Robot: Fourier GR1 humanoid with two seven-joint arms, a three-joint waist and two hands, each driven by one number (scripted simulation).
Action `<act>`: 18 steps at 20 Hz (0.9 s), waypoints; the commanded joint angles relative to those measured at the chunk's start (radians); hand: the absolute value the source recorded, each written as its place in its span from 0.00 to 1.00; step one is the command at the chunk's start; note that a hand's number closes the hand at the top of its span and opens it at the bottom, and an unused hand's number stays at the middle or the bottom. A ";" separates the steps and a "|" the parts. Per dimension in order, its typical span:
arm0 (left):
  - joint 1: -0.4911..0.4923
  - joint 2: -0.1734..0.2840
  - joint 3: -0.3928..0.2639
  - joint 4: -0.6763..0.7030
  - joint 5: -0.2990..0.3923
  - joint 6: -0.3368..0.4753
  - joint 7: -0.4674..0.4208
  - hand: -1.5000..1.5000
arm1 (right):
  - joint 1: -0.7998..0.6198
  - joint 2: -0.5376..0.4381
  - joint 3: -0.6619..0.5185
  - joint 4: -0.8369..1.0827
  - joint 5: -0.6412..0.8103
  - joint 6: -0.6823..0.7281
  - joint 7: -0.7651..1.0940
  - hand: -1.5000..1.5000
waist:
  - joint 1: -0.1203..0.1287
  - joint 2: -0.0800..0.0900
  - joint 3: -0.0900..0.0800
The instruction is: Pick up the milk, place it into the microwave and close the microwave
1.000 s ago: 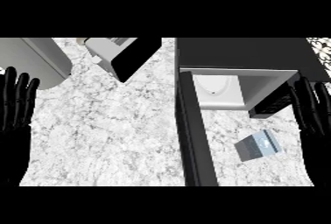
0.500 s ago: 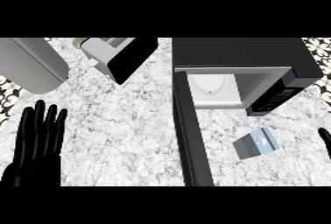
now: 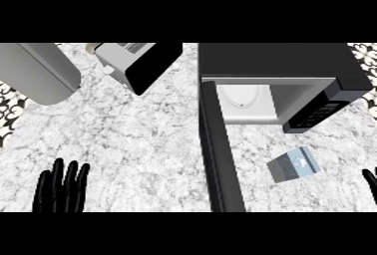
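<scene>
The microwave (image 3: pixel 283 62) stands at the far right of the marble counter (image 3: pixel 140 129), a black box with its door (image 3: pixel 219 149) swung wide open, the door running as a long dark slab from the oven's front left corner down toward the near edge. Inside, the white cavity shows with a pale round turntable (image 3: pixel 247 97), and the control panel (image 3: pixel 320 107) juts out dark on the right of the opening.

The milk (image 3: pixel 293 164) lies on the counter in front of the oven, to the right of the open door and apart from it, a small grey-blue carton tilted at an angle (it sits just below the control panel, not inside). Nothing touches it.

The left hand (image 3: pixel 63 188) shows at the lower left, black fingers straight and spread, pointing away from the near edge over bare marble, holding nothing. Of the right hand (image 3: pixel 370 180) only a couple of dark fingertips show at the right edge, near the milk but clear of it; from so little I cannot tell whether it is spread or curled.

At the far left stands a large rounded grey appliance (image 3: pixel 37 72), and next to it a toaster (image 3: pixel 136 62) set at a slant, white on one side and black on the other
</scene>
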 commanded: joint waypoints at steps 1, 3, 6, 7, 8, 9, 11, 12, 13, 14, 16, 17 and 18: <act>0.137 0.042 -0.040 -0.024 0.021 -0.020 -0.115 0.00 | 0.040 0.052 0.024 0.041 0.044 0.022 -0.051 0.00 | 0.003 0.000 0.000; 0.087 0.003 -0.068 0.064 0.005 0.006 -0.148 0.00 | -0.006 0.072 0.064 0.115 0.124 0.022 -0.093 0.00 | 0.002 0.002 0.000; 0.156 0.032 -0.118 0.039 0.005 0.015 -0.185 0.00 | -0.028 0.064 0.010 0.167 0.069 0.024 -0.082 0.00 | 0.004 0.002 0.000; 0.178 0.060 -0.102 0.026 0.040 -0.012 -0.207 0.00 | -0.087 0.055 0.000 0.223 0.065 0.017 -0.072 0.00 | 0.008 0.002 0.000; 0.104 0.012 -0.137 0.037 -0.041 0.056 -0.137 0.00 | -0.100 0.051 0.011 0.297 0.118 0.041 -0.134 0.00 | 0.003 0.003 0.001; 0.154 0.056 -0.088 0.074 0.035 0.008 -0.239 0.00 | -0.086 0.024 -0.036 0.276 0.057 0.064 -0.117 0.00 | 0.004 0.002 0.000; 0.164 0.059 -0.096 0.080 0.056 0.005 -0.269 0.00 | -0.139 0.067 0.000 0.352 0.157 0.006 -0.154 0.00 | 0.006 0.003 0.000; 0.201 0.120 -0.055 -0.007 0.091 -0.017 -0.224 0.00 | -0.091 0.094 0.017 0.343 0.181 0.005 -0.204 0.00 | 0.004 0.002 0.000; 0.234 0.097 -0.083 0.088 0.073 -0.019 -0.331 0.00 | -0.143 0.070 -0.025 0.460 0.191 0.010 -0.272 0.00 | 0.010 0.002 0.000; 0.213 0.063 -0.143 0.082 0.018 0.029 -0.313 0.00 | -0.195 0.061 -0.039 0.462 0.183 -0.020 -0.205 0.00 | 0.008 0.003 0.000; 0.253 0.108 -0.134 0.060 0.057 -0.001 -0.334 0.00 | -0.163 0.099 -0.036 0.490 0.200 -0.046 -0.254 0.00 | 0.007 0.002 0.000; 0.230 0.107 -0.082 0.076 0.084 -0.004 -0.328 0.00 | -0.216 0.118 -0.034 0.605 0.258 -0.083 -0.330 0.00 | 0.010 0.004 0.001; 0.262 0.124 -0.125 0.066 0.073 -0.016 -0.359 0.00 | -0.240 0.129 -0.028 0.606 0.262 -0.112 -0.300 0.00 | 0.011 0.003 0.001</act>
